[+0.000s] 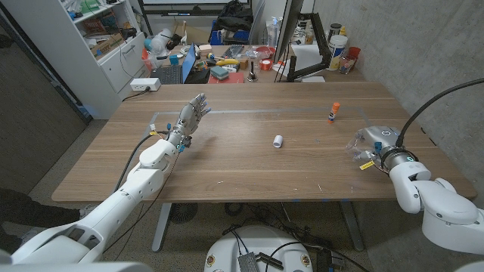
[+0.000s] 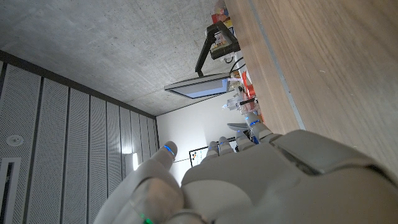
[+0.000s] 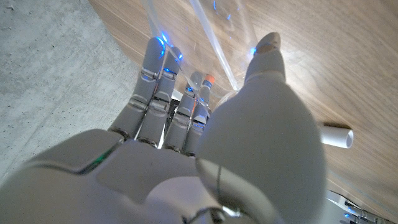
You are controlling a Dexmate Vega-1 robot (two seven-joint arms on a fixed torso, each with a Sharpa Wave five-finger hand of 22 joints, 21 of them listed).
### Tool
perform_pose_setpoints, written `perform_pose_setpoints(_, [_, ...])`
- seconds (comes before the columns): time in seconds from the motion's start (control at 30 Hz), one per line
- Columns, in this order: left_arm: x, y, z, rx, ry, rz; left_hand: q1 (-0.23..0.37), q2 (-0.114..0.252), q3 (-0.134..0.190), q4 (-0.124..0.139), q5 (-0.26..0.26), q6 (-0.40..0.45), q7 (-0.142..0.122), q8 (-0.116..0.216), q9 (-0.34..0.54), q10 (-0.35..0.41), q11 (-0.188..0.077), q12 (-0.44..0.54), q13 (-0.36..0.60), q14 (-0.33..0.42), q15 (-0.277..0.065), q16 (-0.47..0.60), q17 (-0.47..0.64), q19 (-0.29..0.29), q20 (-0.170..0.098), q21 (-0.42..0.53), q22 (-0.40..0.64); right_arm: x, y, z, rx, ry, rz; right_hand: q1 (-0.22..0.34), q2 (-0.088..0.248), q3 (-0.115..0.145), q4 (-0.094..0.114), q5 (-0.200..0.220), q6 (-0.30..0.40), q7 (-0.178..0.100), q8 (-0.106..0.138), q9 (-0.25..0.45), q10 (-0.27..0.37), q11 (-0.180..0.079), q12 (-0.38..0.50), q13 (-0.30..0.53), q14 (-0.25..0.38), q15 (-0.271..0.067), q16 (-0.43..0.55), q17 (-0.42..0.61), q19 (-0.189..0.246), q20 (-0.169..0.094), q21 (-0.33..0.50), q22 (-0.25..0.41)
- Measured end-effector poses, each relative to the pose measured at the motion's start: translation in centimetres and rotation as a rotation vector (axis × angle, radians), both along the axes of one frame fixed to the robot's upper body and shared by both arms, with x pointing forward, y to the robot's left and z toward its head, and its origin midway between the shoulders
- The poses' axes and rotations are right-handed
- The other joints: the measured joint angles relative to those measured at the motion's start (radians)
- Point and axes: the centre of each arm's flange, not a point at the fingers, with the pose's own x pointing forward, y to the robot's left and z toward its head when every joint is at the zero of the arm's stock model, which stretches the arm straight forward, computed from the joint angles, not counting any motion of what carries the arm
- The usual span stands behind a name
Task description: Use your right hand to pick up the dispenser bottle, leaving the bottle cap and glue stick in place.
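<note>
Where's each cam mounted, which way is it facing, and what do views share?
Head view: on the robot's head, looking down the table; both arms, left robot hand raised, right robot hand around the dispenser bottle.
Left wrist view: along the left robot hand's back, toward wall and monitor.
Right wrist view: along the right robot hand at the clear bottle.
Shared: bottle cap and glue stick.

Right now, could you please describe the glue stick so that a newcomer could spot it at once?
Start at the wooden table and look to its far right part, beyond the small white bottle cap. The glue stick stands upright there, a short tube with an orange top, the only brightly coloured thing on the table.
</note>
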Motion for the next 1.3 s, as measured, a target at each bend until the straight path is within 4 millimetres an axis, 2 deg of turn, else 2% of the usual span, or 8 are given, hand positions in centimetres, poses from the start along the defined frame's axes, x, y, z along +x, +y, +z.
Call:
perform_pose_setpoints(0.33, [-0.2, 0.0, 0.1, 0.0, -0.006, -0.001, 0.0, 0.0, 0.0, 0.0, 0.004, 0.0, 0.0, 0.0, 0.0, 0.0, 0.0, 0.0, 0.0, 0.0, 0.0, 0.0, 0.0, 0.0, 0.0, 0.0, 0.0, -0.5, -0.1, 0.8, 0.061, -0.059, 0.059, 0.0, 0.0, -0.001, 0.001, 0.0, 0.0, 0.0, -0.003, 0.0, 0.0, 0.0, 0.0, 0.001, 0.0, 0.0, -0.003, 0.0, 0.0, 0.0, 0.0, -0.004])
perform_pose_setpoints(0.43, [-0.3, 0.0, 0.1, 0.0, -0.007, 0.0, 0.0, 0.0, 0.0, 0.0, 0.004, 0.0, 0.0, 0.0, 0.0, 0.0, 0.0, 0.0, 0.0, 0.0, 0.0, 0.0, 0.0, 0.0, 0.0, 0.0, 0.0, -0.6, 0.0, 0.9, 0.079, -0.074, 0.08, 0.0, 0.0, -0.001, 0.001, 0.0, 0.0, 0.0, -0.004, 0.0, 0.0, 0.0, 0.0, 0.003, 0.0, 0.0, -0.003, 0.0, -0.007, 0.007, 0.0, -0.007])
perform_pose_setpoints(0.77, [-0.5, 0.2, 0.1, -0.001, -0.011, 0.002, 0.0, 0.0, 0.0, 0.0, 0.004, 0.0, 0.0, 0.0, 0.0, 0.0, 0.0, 0.0, 0.0, 0.0, 0.0, 0.0, 0.0, 0.0, 0.0, -0.004, 0.0, -0.9, 0.3, 1.4, 0.109, -0.11, 0.134, 0.0, 0.0, -0.001, 0.001, 0.006, 0.0, 0.0, -0.008, 0.004, -0.002, 0.002, -0.004, 0.006, 0.0, 0.0, -0.005, 0.0, -0.013, 0.002, 0.0, -0.009])
perform_pose_setpoints(0.8, [-0.6, 0.3, 0.1, -0.003, -0.013, 0.003, 0.0, 0.0, 0.0, 0.0, 0.004, 0.0, 0.0, 0.0, 0.0, 0.0, 0.0, 0.0, 0.0, 0.0, 0.0, 0.0, 0.0, 0.0, 0.0, -0.004, 0.0, -1.1, -0.3, 1.6, 0.136, -0.127, 0.123, 0.0, 0.0, -0.001, 0.001, 0.007, 0.003, 0.003, -0.008, 0.004, -0.002, 0.002, -0.004, 0.006, 0.0, 0.0, -0.005, 0.002, -0.013, 0.002, 0.0, -0.009])
perform_pose_setpoints(0.93, [-0.6, 0.3, 0.1, -0.003, -0.013, 0.003, 0.0, 0.0, 0.0, 0.0, 0.004, 0.0, 0.0, 0.0, 0.0, 0.0, 0.0, 0.0, 0.0, 0.0, 0.0, 0.0, 0.0, 0.0, 0.0, -0.004, 0.0, -1.1, 0.3, 1.7, 0.131, -0.13, 0.155, 0.0, 0.0, -0.003, 0.003, 0.007, 0.004, 0.004, -0.01, 0.004, -0.002, 0.002, -0.004, 0.009, 0.0, 0.0, -0.005, 0.005, -0.013, 0.002, 0.0, -0.01])
perform_pose_setpoints(0.97, [-0.6, 0.4, 0.1, -0.005, -0.013, 0.003, 0.0, 0.0, 0.0, 0.0, 0.004, 0.0, 0.0, 0.0, 0.0, 0.0, 0.0, 0.0, 0.0, 0.0, 0.0, 0.0, 0.0, 0.0, 0.0, -0.004, 0.0, -1.3, -0.3, 1.9, 0.155, -0.145, 0.147, 0.0, 0.0, -0.003, 0.003, 0.007, 0.004, 0.004, -0.011, 0.004, -0.002, 0.001, -0.004, 0.009, 0.0, 0.0, -0.005, 0.005, -0.013, 0.002, 0.0, -0.011])
perform_pose_setpoints(1.3, [-0.7, 0.6, 0.1, -0.008, -0.015, 0.006, 0.0, 0.0, 0.0, 0.0, 0.004, 0.0, 0.0, 0.0, 0.0, 0.0, 0.0, 0.0, 0.0, 0.0, 0.0, 0.0, 0.0, 0.0, 0.0, -0.004, 0.0, -1.6, -0.6, 2.4, 0.191, -0.183, 0.18, 0.0, 0.0, -0.003, 0.003, 0.007, 0.009, 0.009, -0.006, 0.003, 0.009, 0.005, 0.0, 0.009, 0.004, -0.004, -0.008, 0.005, -0.013, 0.002, 0.008, -0.016])
